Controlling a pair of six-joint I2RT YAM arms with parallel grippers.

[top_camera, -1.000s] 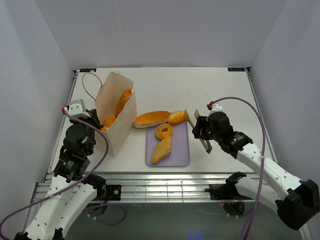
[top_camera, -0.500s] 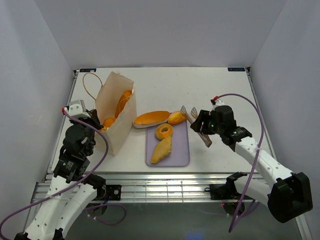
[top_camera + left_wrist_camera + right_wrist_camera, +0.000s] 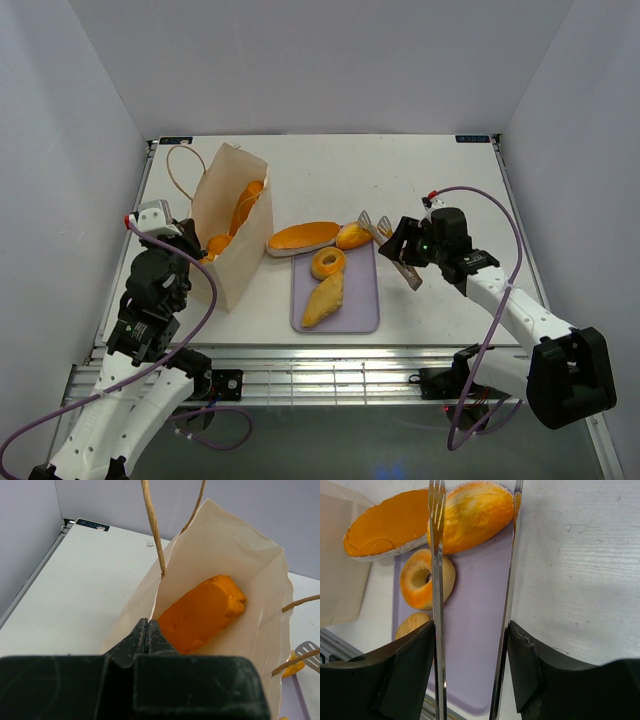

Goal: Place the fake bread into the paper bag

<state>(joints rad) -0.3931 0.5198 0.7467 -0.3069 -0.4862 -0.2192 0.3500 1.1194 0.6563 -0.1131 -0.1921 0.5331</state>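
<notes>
The right gripper (image 3: pixel 470 642) holds the tongs (image 3: pixel 436 580) spread around the oval bun (image 3: pixel 475 515) at the tray's (image 3: pixel 475 585) 12 o'clock end. The left gripper (image 3: pixel 146 630) is tight shut, pinching the paper bag (image 3: pixel 240 570). Next I think it must squeeze the bun and lift.

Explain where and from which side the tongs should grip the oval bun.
Probably across its rounded middle, from the right: the oval bun is free there, the long flat loaf crowds its left, and the tongs stand open toward it.
</notes>
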